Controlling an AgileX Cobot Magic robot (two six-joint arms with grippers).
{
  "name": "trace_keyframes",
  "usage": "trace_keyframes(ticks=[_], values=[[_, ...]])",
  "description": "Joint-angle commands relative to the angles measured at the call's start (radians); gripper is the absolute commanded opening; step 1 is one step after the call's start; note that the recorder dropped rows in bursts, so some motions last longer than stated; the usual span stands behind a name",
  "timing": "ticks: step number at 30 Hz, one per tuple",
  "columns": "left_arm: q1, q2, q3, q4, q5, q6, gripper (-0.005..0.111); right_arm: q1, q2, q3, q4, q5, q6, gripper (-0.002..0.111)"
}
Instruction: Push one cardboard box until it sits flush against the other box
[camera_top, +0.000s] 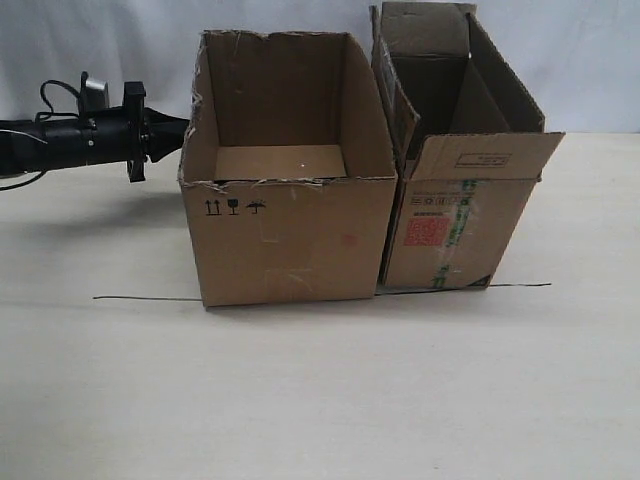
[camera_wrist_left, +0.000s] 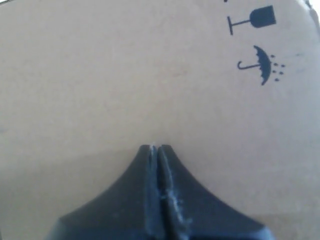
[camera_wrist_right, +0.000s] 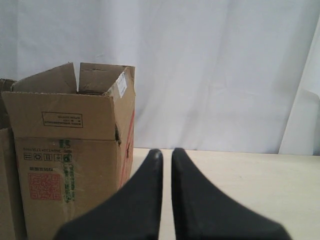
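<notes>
The wide plain cardboard box (camera_top: 290, 240) with torn top edges stands at the middle of the table, its black symbols facing front. The taller other box (camera_top: 450, 220), with a red square print and green-striped tape, stands right beside it; their lower front corners look to be touching. My left gripper (camera_top: 185, 130) is shut and empty, its tips pressed against the wide box's left wall (camera_wrist_left: 125, 75). In the left wrist view the left gripper (camera_wrist_left: 157, 147) meets bare cardboard. My right gripper (camera_wrist_right: 166, 152) is out of the exterior view; its jaws stand nearly together, empty, and the taller box (camera_wrist_right: 70, 165) is off to one side.
A thin dark line (camera_top: 140, 298) runs across the pale table (camera_top: 320, 400) along the boxes' front edges. A white curtain (camera_top: 100, 40) hangs behind. One flap (camera_top: 395, 100) of the taller box leans toward the wide box's right wall.
</notes>
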Motion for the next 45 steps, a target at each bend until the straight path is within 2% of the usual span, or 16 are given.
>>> trace_keyframes(ticks=[1,8,14,21,25,29,34,35,37,39,42,44,45], values=[[-0.020,-0.003,-0.011,-0.014,0.013,0.003,0.000,0.000,-0.003,0.004,-0.001,0.002,-0.002,0.005],[-0.041,-0.003,-0.011,-0.019,0.013,0.003,0.000,0.000,-0.003,0.004,-0.001,0.002,-0.001,0.005],[-0.032,-0.003,-0.011,-0.019,0.010,0.004,0.000,0.000,-0.003,0.004,-0.001,0.002,-0.001,0.005],[0.051,-0.034,-0.011,-0.006,0.013,0.014,0.000,0.000,-0.003,0.004,-0.001,0.002,-0.001,0.005],[0.124,-0.144,-0.009,0.173,0.007,-0.054,0.000,0.000,-0.003,0.004,-0.001,0.002,-0.001,0.005],[0.158,-0.292,0.041,0.411,0.007,-0.120,0.000,0.000,-0.003,0.004,-0.001,0.002,-0.001,0.005],[0.154,-0.525,0.224,0.597,-0.025,-0.116,0.000,0.000,-0.003,0.004,-0.001,0.002,-0.001,0.005],[0.130,-0.600,0.312,0.696,-0.039,-0.114,0.000,0.000,-0.003,0.004,-0.001,0.002,-0.001,0.005],[0.091,-0.675,0.383,0.799,-0.066,-0.109,0.000,0.000,-0.003,0.004,-0.001,0.002,-0.004,0.005],[-0.014,-0.849,0.501,0.889,-0.202,-0.111,0.000,0.000,-0.003,0.004,-0.001,0.002,-0.004,0.005],[-0.153,-0.961,0.546,0.982,-0.244,-0.111,0.000,0.000,-0.003,0.004,-0.001,0.002,-0.004,0.005],[-0.317,-1.004,0.551,1.163,-0.282,-0.136,0.000,0.000,-0.003,0.004,-0.001,0.002,-0.004,0.005],[-0.426,-1.008,0.551,1.277,-0.316,-0.198,0.000,0.000,-0.003,0.004,-0.001,0.002,-0.004,0.005]])
